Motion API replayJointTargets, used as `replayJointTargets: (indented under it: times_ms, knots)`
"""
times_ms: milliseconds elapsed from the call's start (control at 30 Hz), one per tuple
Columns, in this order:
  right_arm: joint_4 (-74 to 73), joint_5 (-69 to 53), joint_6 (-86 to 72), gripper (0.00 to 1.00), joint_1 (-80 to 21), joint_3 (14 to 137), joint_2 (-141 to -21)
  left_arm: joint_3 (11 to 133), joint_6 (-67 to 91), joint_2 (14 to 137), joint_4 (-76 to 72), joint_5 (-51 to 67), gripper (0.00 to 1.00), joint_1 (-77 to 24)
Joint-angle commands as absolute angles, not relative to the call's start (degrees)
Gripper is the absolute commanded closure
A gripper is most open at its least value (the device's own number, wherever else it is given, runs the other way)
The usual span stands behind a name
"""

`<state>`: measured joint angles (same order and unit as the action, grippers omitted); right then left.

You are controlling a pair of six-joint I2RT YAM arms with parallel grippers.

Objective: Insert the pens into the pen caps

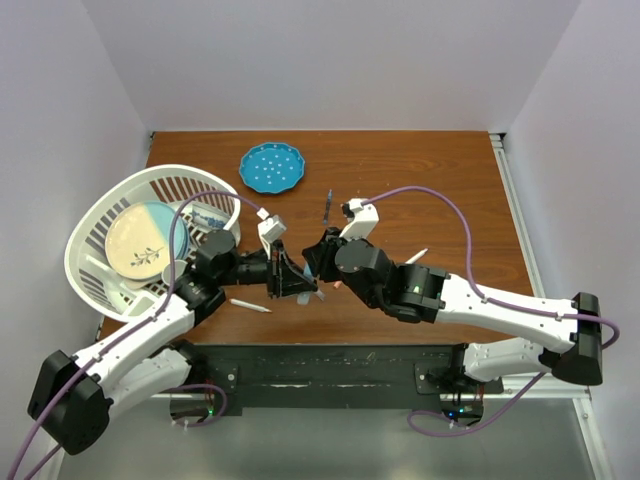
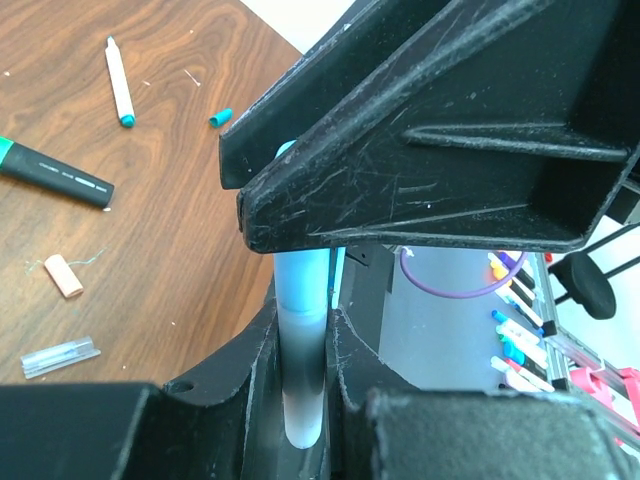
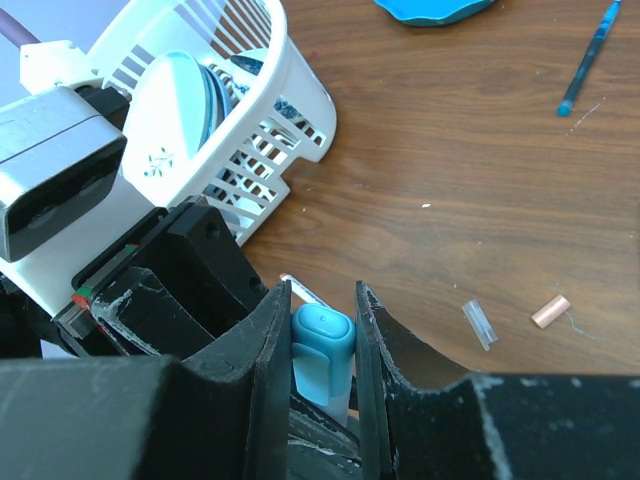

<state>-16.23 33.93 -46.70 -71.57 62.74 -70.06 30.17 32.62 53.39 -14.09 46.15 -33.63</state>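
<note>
Above wood-grain table (image 1: 450,190): left tool (image 2: 303,375) pinches slim pen (image 2: 303,415); right tool (image 3: 321,318) clamps rounded light-blue plastic cap (image 3: 322,352)

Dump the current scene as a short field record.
left claw: shut on pale pen
right claw: shut on light blue cap
state: cap and pen meet between the claws; seating unclear
loose on table: dark marker, white pen, teal cap, pink cap, clear cap
background: blue plate, white basket

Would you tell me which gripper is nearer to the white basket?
Left. The left gripper sits just right of the white basket; the right gripper is farther right, beyond it.
</note>
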Motion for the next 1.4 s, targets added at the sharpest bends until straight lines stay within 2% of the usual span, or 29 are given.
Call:
replayJointTargets:
  times_ms: [0,33,200,233,333,400,433,467,567,733,933,1367]
  knots:
    - [-26.1,18.4,-50.2,1.0,-77.0,61.9,-71.6,37.8,35.2,54.1,-34.1,38.1,1.0,-31.3]
    - [-27.2,20.5,-50.0,0.99,-76.9,64.9,-71.3,37.4,35.0,54.1,-33.4,38.1,1.0,-31.3]
    - [-33.5,37.3,-44.9,0.74,-76.6,74.4,-67.2,31.4,36.6,53.4,-33.4,35.8,1.0,-31.4]
    - [-34.9,38.5,-44.2,0.65,-76.6,77.7,-66.8,30.2,37.9,53.1,-33.4,34.6,1.0,-31.4]
    - [-38.8,40.8,-42.0,0.54,-76.6,81.3,-64.7,25.2,41.6,53.9,-37.6,31.2,1.0,-32.1]
    - [-38.8,41.7,-41.4,0.49,-76.6,80.8,-62.9,23.5,42.7,56.2,-38.6,28.0,1.0,-33.5]
    - [-38.6,42.3,-41.4,0.45,-76.6,79.5,-60.8,23.4,43.3,57.3,-38.8,27.0,1.0,-34.1]
    - [-38.3,42.4,-41.4,0.35,-76.6,78.7,-59.7,23.5,43.7,59.7,-39.3,26.0,1.0,-35.1]
    - [-37.9,43.5,-41.6,0.25,-76.6,75.2,-55.5,24.1,46.2,65.4,-42.0,22.8,1.0,-36.0]
    - [-39.7,45.7,-42.6,0.21,-76.6,71.5,-50.3,29.5,48.2,74.8,-42.5,16.6,0.99,-37.2]
    - [-42.8,47.5,-43.5,0.2,-76.6,70.1,-46.3,37.3,51.2,89.4,-42.5,14.5,0.92,-39.5]
    - [-46.9,50.4,-43.8,0.2,-76.6,69.5,-40.3,45.0,56.6,100.5,-32.4,4.3,0.82,-45.9]
